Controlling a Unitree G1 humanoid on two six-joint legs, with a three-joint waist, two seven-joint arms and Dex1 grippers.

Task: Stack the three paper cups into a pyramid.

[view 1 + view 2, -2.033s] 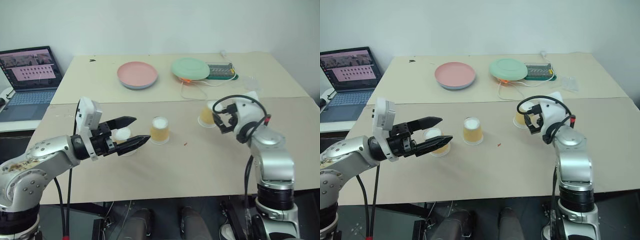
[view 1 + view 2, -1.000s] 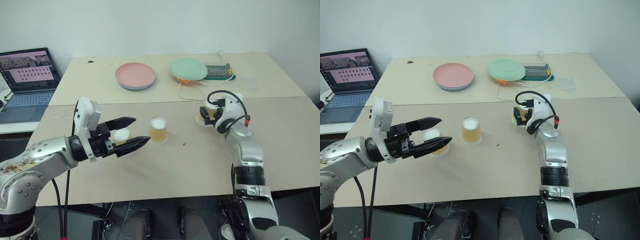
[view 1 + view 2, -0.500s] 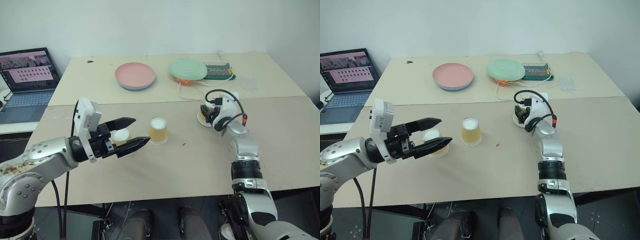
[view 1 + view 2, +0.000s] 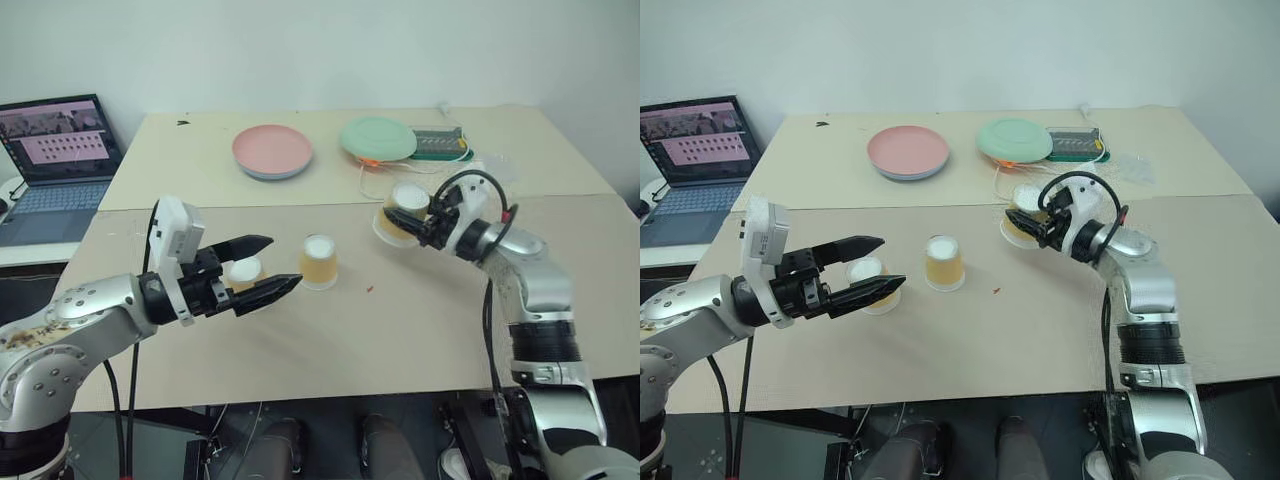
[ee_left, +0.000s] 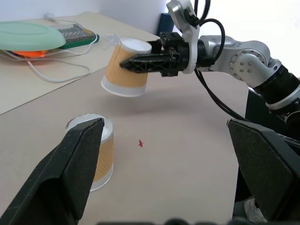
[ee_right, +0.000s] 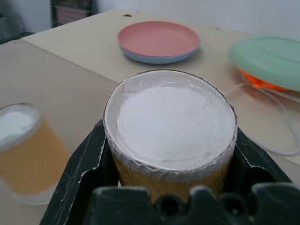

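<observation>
Compared with one second earlier, the right gripper (image 4: 418,226) has closed on one small tapered yellow-orange paper cup with white base and rim (image 4: 399,214) and lifted it clear of the beige tabletop (image 4: 400,330); the cup, previously standing inverted on the table beside the gripper, now hangs tilted in the air, base uppermost. The right forearm has swung so that its black fingers point toward the table's centre. The left gripper (image 4: 262,264) has kept its place, its two black fingers spread wide and holding nothing.

The lifted cup sits between the right gripper's fingers, which press its sides just below the base, as the right wrist view confirms (image 6: 171,136). A second identical cup (image 4: 319,261) stands inverted on the table, just beyond the left gripper's fingertips. A third cup (image 4: 243,272) stands on the table below the raised left gripper, which does not touch it.

The third cup is partly hidden by the left gripper's fingers. A round pink plate (image 4: 272,151) and a round green plate (image 4: 378,138) lie at the far side of the table, well apart from the cups.
</observation>
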